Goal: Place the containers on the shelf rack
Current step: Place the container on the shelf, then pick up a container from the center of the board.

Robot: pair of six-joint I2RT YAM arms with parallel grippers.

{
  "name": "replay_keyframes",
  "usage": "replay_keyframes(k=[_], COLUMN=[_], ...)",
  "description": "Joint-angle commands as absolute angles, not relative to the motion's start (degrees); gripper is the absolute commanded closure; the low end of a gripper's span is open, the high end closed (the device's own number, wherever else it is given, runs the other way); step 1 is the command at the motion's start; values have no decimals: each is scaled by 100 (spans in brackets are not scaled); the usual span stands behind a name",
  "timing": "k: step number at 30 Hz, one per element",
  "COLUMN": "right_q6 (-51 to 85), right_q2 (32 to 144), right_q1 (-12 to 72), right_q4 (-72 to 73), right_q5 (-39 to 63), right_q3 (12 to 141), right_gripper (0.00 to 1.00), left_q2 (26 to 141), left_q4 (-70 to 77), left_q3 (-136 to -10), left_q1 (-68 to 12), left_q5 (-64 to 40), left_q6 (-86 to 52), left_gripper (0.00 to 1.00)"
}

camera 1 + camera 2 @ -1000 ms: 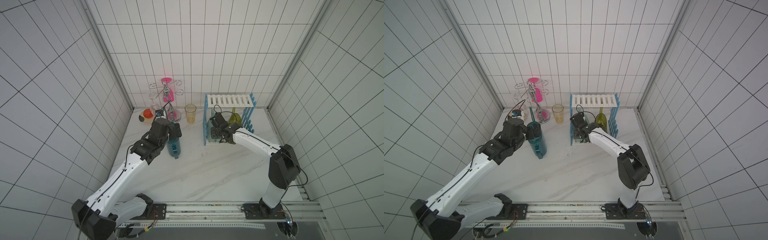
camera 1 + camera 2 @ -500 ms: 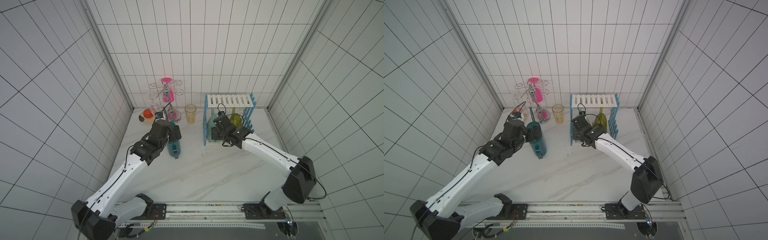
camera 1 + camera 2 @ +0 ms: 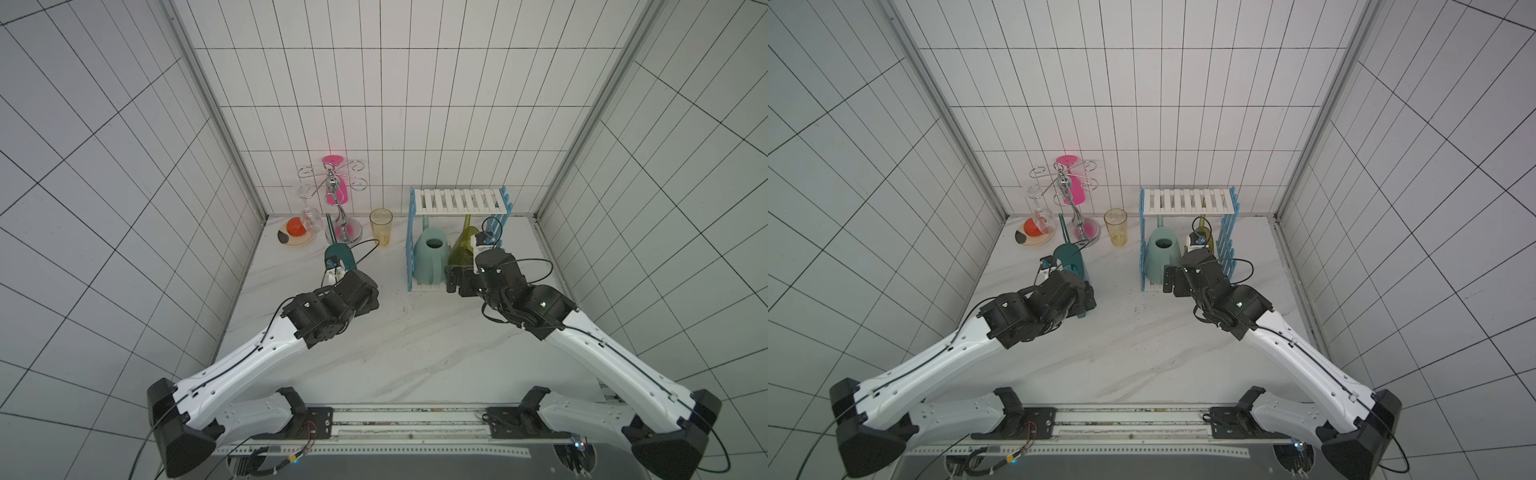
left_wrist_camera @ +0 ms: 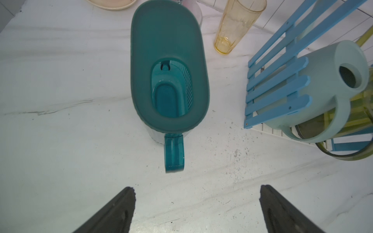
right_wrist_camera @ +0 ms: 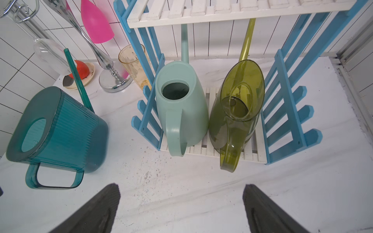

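Left hand (image 4: pixel 196 188) and right hand (image 5: pixel 181 185) both gape empty, so ease the left forward until the handle (image 4: pixel 174 153) of the teal can (image 4: pixel 169 40) sits centred, then close.

teal can (image 3: pixel 340 252) mostly behind L arm (image 3: pixel 332 307), olive can (image 4: pixel 363 117) cut by edge

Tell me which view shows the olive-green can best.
Right wrist view: the olive-green can shows body, handle and spout. In both top views the right arm covers part; left wrist catches only an edge.
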State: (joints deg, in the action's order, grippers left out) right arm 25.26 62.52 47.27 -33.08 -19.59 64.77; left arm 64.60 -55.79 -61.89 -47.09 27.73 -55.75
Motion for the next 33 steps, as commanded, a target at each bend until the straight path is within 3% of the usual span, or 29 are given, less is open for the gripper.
replay_keyframes(k=[1, 10, 13, 18, 24, 33], right_q6=[2555, 2560, 2559, 2193, 1655, 1550], right_q2=[6046, 5954, 5997, 5998, 5744, 5446], right_q1=[4737, 4681, 4668, 4667, 4658, 4658], right_q4=[-3434, -3310, -3276, -3036, -2613, -2613], right_q5=[-2098, -2142, -2087, -1462, -892, -888], right_q3=[6282, 5964, 5938, 5764, 5291, 5151], right_gripper=[1, 1, 1, 1, 1, 1], left_q2=[6623, 7596, 7798, 7827, 7778, 7666], left_q4=[-5489, -4841, -4619, -4220, -3957, -4075], left_q3=[-5970, -5854, -5757, -5446, -5219, -5162], left_q1=[-4729, -4662, -4526, -4319, -4139, -4129], left_q5=[2983, 3471, 3399, 3308, 3165, 3120], left_q6=[-6046, -5722, -5553, -5344, -5144, -5115], left_gripper=[3, 9, 15, 21, 41, 89])
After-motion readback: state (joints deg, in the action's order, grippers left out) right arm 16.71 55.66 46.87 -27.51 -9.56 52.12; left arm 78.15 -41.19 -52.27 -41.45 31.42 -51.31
